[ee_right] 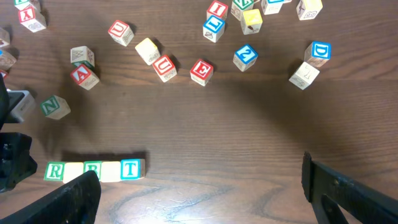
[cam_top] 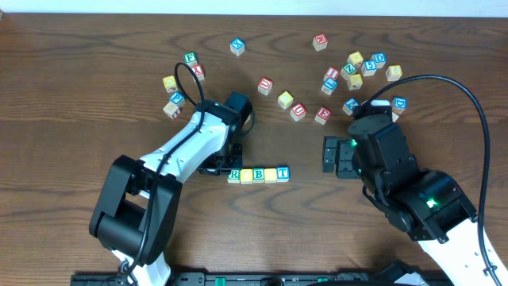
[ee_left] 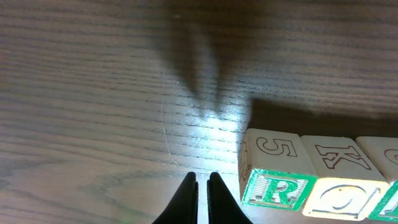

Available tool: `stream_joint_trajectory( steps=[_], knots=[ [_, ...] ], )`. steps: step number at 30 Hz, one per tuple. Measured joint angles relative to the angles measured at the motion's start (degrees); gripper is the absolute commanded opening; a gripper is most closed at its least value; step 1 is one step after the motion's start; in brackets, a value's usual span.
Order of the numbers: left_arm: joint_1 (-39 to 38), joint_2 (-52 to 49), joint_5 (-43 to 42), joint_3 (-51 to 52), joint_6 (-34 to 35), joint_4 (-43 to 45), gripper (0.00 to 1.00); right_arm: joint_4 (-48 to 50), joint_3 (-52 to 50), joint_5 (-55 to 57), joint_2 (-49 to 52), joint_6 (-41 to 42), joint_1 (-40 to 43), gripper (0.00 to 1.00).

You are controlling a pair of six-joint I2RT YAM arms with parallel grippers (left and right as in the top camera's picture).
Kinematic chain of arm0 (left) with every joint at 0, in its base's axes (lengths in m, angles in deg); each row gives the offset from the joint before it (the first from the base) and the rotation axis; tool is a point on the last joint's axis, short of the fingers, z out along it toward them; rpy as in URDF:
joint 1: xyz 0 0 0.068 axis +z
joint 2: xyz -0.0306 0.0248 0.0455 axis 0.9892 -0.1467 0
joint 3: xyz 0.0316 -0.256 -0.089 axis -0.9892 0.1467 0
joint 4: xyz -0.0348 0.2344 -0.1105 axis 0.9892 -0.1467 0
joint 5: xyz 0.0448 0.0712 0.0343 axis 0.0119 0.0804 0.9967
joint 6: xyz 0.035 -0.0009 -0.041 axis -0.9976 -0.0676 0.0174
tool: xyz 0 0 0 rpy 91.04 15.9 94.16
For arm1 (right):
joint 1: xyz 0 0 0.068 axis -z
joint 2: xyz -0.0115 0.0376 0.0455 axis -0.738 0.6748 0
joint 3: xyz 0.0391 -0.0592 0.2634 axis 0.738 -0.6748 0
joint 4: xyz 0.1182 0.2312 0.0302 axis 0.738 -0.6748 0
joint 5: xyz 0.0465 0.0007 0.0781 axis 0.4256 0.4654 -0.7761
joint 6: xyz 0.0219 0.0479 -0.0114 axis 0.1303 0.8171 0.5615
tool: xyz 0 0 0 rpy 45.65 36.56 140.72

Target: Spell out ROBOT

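Five cubes stand in a row on the wooden table: green R (cam_top: 234,175), a yellow-topped cube (cam_top: 246,175), green B (cam_top: 258,174), a second yellow-topped cube (cam_top: 271,174) and blue T (cam_top: 282,172). My left gripper (cam_top: 225,169) sits low just left of the R cube (ee_left: 277,190). Its black fingertips (ee_left: 189,190) are pressed together with nothing between them. My right gripper (cam_top: 327,155) hangs open and empty to the right of the row. From its wrist camera the row runs from R (ee_right: 55,171) to T (ee_right: 130,168).
Loose letter cubes lie behind the row: a green N cube (ee_right: 55,107), red-lettered U (cam_top: 265,84) and E (cam_top: 322,115), a yellow one (cam_top: 285,99). A cluster sits at the back right (cam_top: 357,67) and another at the back left (cam_top: 178,83).
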Motion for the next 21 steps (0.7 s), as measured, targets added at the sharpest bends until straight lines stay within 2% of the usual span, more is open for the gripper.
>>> stream_joint_trajectory(
  steps=[21],
  knots=[
    [0.0, 0.0, -0.7, 2.0, 0.0, 2.2, 0.08, 0.0, 0.0, 0.0, 0.0, 0.0, 0.0, 0.99]
  ],
)
